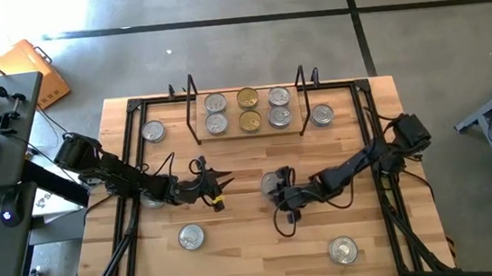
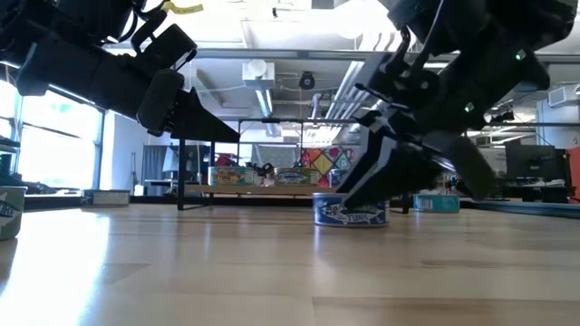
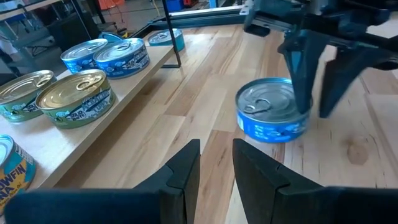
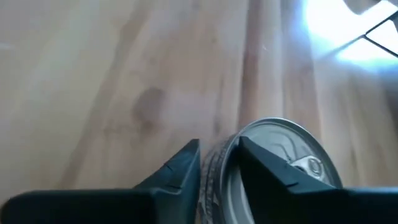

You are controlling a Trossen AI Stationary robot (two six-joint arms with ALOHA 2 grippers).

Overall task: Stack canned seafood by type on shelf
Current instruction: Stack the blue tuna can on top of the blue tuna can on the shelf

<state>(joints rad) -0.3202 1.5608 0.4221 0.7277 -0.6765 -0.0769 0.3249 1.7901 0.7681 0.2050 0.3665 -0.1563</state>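
Observation:
The shelf [image 1: 193, 111] stands at the table's far middle. On its board rest silver-topped cans [image 1: 215, 112] on the left, gold-topped cans [image 1: 249, 108] in the middle and more silver-topped cans [image 1: 279, 105] on the right, all on their bases. A blue-labelled silver can [image 1: 271, 183] [image 3: 272, 112] sits upright on the table's middle. My right gripper [image 1: 280, 192] [image 4: 217, 149] is open and slants down at this can, its fingers astride the can's near rim [image 4: 231, 149]. My left gripper [image 1: 221, 181] [image 3: 216, 149] hovers left of the can, open with a narrow gap and nothing in it. My right gripper has one finger [image 3: 303, 81] over the edge of the can's lid and the other [image 3: 333, 81] outside the can's wall. The fingers slant down from the table's right. I cannot tell whether either finger touches the can, which stands flat on the table.
Loose cans lie beside the shelf at left [image 1: 153, 130] and right [image 1: 322, 114], near the front edge [image 1: 191, 237] [image 1: 343, 250], and partly under my left arm [image 1: 152, 199]. Black frame rails [image 1: 131, 167] run along the table's sides.

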